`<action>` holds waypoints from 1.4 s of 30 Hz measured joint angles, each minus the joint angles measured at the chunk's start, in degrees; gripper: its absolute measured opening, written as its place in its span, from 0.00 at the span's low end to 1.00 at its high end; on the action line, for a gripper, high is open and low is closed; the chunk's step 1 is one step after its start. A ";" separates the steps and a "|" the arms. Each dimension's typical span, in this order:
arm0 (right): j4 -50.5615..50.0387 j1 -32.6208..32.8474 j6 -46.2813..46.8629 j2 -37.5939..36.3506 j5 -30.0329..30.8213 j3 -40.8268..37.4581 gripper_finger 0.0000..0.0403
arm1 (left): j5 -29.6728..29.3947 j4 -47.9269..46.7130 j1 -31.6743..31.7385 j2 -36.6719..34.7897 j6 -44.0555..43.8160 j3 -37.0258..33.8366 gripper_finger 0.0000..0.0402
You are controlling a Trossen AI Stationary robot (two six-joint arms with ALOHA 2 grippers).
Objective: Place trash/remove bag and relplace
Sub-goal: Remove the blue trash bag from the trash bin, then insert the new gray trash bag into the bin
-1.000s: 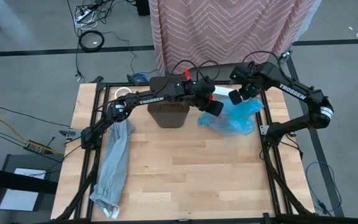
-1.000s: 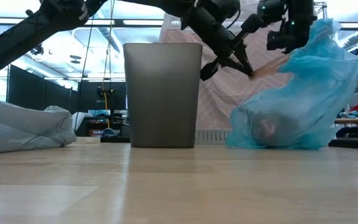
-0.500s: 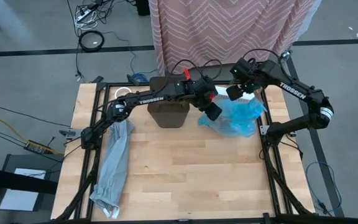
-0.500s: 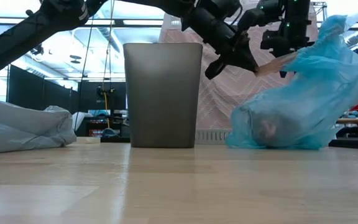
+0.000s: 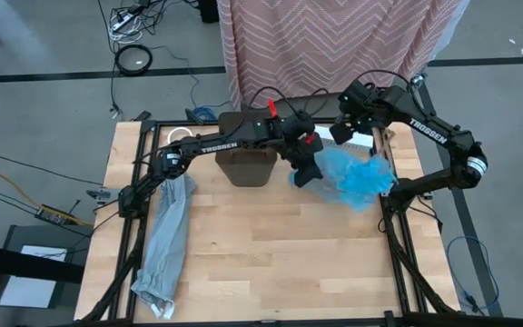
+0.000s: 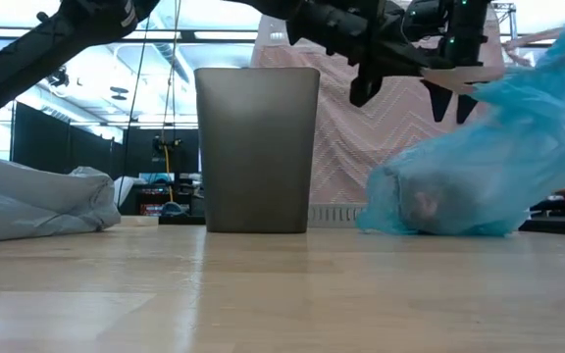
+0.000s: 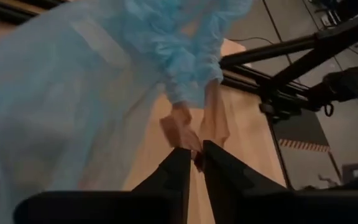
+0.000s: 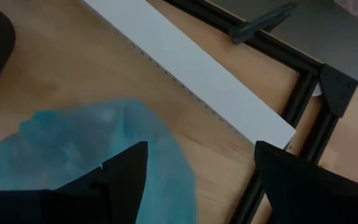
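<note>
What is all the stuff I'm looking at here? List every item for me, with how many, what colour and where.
Thin crinkly plastic bin liner: one, bright blue, on the table right of the bin, something pale inside.
Small tapered bin: one, dark grey, upright at the table's far middle.
Limp plastic bag: one, pale grey, lying along the table's left side.
Flat strip: one, white, at the far right edge.
Zigzag-patterned cloth: one, pink and white, hanging behind the table.
Wooden table: one, light wood.
Left end effector: one, dark, nearly shut, at the liner's left edge.
Right end effector: one, dark, open, above the liner's far edge.
</note>
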 joint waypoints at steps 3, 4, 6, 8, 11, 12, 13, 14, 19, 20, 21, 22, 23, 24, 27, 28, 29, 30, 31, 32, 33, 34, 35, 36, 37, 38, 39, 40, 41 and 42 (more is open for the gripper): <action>0.38 0.00 -0.30 0.00 -0.65 0.00 0.69 | -2.01 1.29 -0.10 0.00 0.09 0.00 0.14; 0.36 0.00 -0.36 0.00 -0.73 0.00 0.69 | -3.12 1.37 -0.13 0.00 0.10 0.00 0.14; 0.38 0.00 -0.39 0.00 -0.77 0.01 0.68 | -5.31 1.33 -0.15 0.00 0.10 0.00 0.14; 0.66 0.00 -0.53 0.00 -0.76 0.02 0.68 | -6.79 1.38 -0.13 0.02 0.09 -0.02 0.14; 1.13 0.00 -0.85 0.00 -0.76 0.02 0.67 | -8.05 1.15 -0.11 0.02 -0.58 -0.02 0.14; 1.43 0.00 -0.86 0.00 -0.76 0.02 0.68 | -8.16 1.01 -0.11 0.02 -1.43 -0.02 0.14; 1.92 0.00 -0.94 0.00 -0.76 0.02 0.68 | -8.18 1.03 -0.11 0.02 -1.68 -0.02 0.14; 2.63 0.00 -1.42 0.00 -0.76 0.02 0.68 | -8.16 1.06 -0.12 0.02 -1.70 -0.02 0.14; 5.60 0.00 -1.88 0.00 -0.74 0.02 0.67 | -8.12 -4.21 -0.15 0.02 -1.58 -0.02 0.14; 5.96 0.00 -1.93 0.00 -0.73 0.02 0.66 | -8.12 -6.99 -0.15 0.02 -1.57 -0.02 0.14; 6.45 0.00 -1.96 0.00 -0.73 0.02 0.65 | -7.99 -9.64 -0.19 0.02 -1.51 -0.02 0.14; 7.19 0.00 -1.96 0.00 -0.72 0.02 0.65 | -7.53 -11.91 -0.27 0.02 -1.10 -0.02 0.14; 7.75 0.00 -1.96 0.00 -0.72 0.02 0.64 | -7.08 -14.18 -0.42 0.02 -0.08 -0.02 0.14; 8.32 0.00 -1.96 0.00 -0.74 0.02 0.63 | -7.01 -16.41 -0.67 0.02 1.13 -0.02 0.14; 11.47 0.00 -1.96 0.00 -0.75 0.03 0.60 | -6.82 -19.53 -2.41 0.04 5.10 -0.02 0.12; 12.68 0.00 -1.96 0.00 -0.88 0.04 0.59 | -6.60 -19.66 -2.97 -0.21 5.81 -0.02 0.12; 13.76 0.00 -2.03 0.00 -1.60 0.04 0.58 | -6.53 -19.53 -3.51 -0.69 5.88 -0.11 0.11; 15.07 0.00 -2.28 0.00 -2.74 0.04 0.58 | -6.29 -18.76 -3.87 -1.46 5.79 -0.11 0.10; 16.56 0.00 -2.69 0.00 -3.66 0.04 0.57 | -6.26 -17.97 -4.03 -2.54 5.26 0.20 0.09; 17.89 0.00 -3.22 0.00 -4.64 0.04 0.57 | -6.43 -16.44 -4.07 -3.96 4.40 0.28 0.07; 19.08 0.00 -3.70 0.00 -5.68 0.04 0.57 | -6.73 -14.21 -3.93 -5.49 3.40 0.28 0.06; 20.16 0.00 -4.10 0.00 -6.69 0.04 0.57 | -7.20 -12.58 -3.64 -7.16 2.68 0.43 0.05; 21.24 0.00 -4.35 0.00 -7.67 0.04 0.57 | -7.49 -11.58 -3.30 -8.82 1.50 0.57 0.04; 22.31 0.00 -4.37 0.00 -8.53 0.05 0.57 | -7.64 -10.37 -2.87 -10.54 0.72 0.53 0.03; 22.98 0.00 -4.34 0.00 -9.33 0.06 0.57 | -7.73 -9.32 -2.38 -12.46 0.02 0.52 0.02; 23.50 0.02 -4.34 0.00 -10.06 0.07 0.57 | -7.75 -9.27 -1.97 -14.29 -0.28 0.52 0.02; 23.83 0.02 -4.36 0.00 -11.00 0.07 0.57 | -7.68 -9.20 -1.63 -16.47 -0.30 0.52 0.02; 24.11 0.02 -4.39 0.00 -11.80 0.07 0.57 | -7.84 -9.51 -1.36 -18.91 -0.26 0.48 0.01; 24.27 0.02 -4.51 0.00 -12.72 0.07 0.57 | -8.20 -10.37 -1.27 -21.32 0.27 0.48 0.01; 24.43 0.02 -4.95 0.00 -13.64 0.07 0.57 | -8.60 -11.63 -1.31 -23.94 1.66 0.51 0.02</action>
